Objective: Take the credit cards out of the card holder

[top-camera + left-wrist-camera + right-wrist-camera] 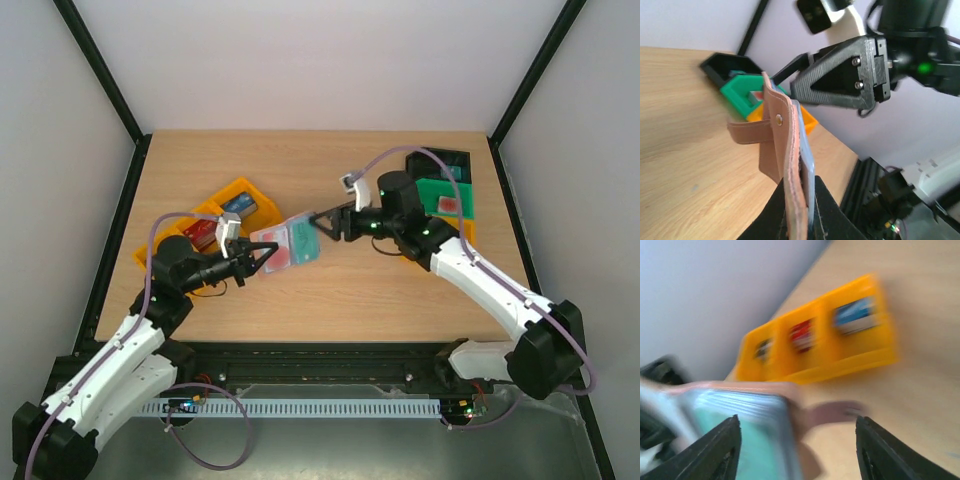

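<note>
Brownish-pink card holder (290, 245) is up off the table (400, 290) at centre, w/ the left gripper (265, 256) clamped tight on its left edge. Right gripper (322, 230) sits just at the opposite edge, fingers spread wide & holding nothing. Credit cards (302, 240), teal & red, sit tucked in the holder, orange bin (243, 184) just behind.

A pale wooden desk (340, 300) sits between plain white walls (300, 60). Black frame bars (101, 70) rise from its far corners. The light is soft and even.
</note>
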